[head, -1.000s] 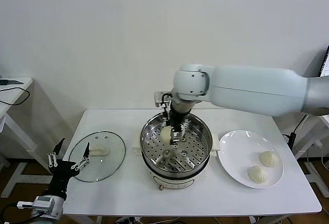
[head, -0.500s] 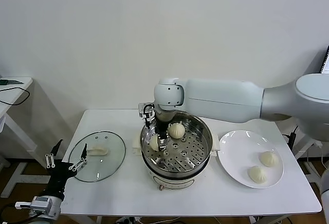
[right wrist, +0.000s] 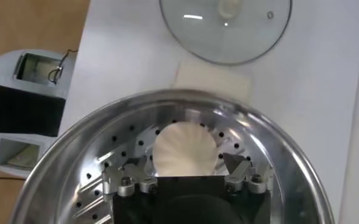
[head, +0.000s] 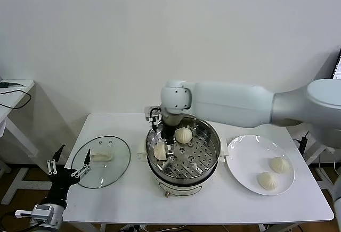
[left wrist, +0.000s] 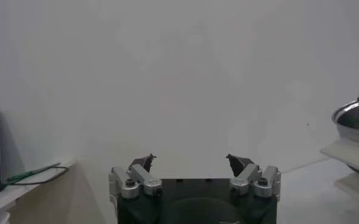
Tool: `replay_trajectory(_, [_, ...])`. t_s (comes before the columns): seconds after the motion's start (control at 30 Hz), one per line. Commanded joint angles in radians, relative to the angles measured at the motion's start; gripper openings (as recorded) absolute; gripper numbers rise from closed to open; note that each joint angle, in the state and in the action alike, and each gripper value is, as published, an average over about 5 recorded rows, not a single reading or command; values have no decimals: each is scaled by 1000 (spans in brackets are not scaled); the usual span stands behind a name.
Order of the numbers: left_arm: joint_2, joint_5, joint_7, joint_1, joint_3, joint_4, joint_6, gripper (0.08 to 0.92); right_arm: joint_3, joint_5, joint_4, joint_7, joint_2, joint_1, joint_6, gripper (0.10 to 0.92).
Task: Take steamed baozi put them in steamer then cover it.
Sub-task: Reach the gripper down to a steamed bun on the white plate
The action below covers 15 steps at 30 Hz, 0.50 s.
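Note:
The steamer [head: 212, 160] stands mid-table, its steel rim filling the right wrist view [right wrist: 283, 146]. My right gripper [head: 166, 151] is down inside it at the left side, open, its fingers on either side of a baozi [head: 159, 151] that rests on the perforated tray [right wrist: 185, 148]. A second baozi [head: 184, 134] lies at the back of the tray. Two more baozi [head: 278, 164] [head: 266, 180] lie on the white plate [head: 248, 163] to the right. The glass cover [head: 101, 161] lies flat on the table left of the steamer [right wrist: 225, 27]. My left gripper [head: 69, 167] is open, parked at the front left.
The steamer's cream side handle sticks out towards the cover. A side table [head: 13, 91] with cables stands far left. The steamer's edge shows at the side of the left wrist view [left wrist: 357, 115].
My right gripper has carried a baozi from the tray's middle to its left side and lowered it onto the tray. The baozi at the back has come into view. The left arm has barely moved.

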Motion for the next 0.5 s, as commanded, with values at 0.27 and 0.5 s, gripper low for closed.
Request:
replay_trajectory(0.27, [4,5,-2,14,0,-19,-1,823,-36,-157,266,-218,-608,163,214,823])
replay_trajectory(0.5, [5,8,-2,33,-1,-33,-7,823,-7,-370,236,-272,-783,3,342,823])
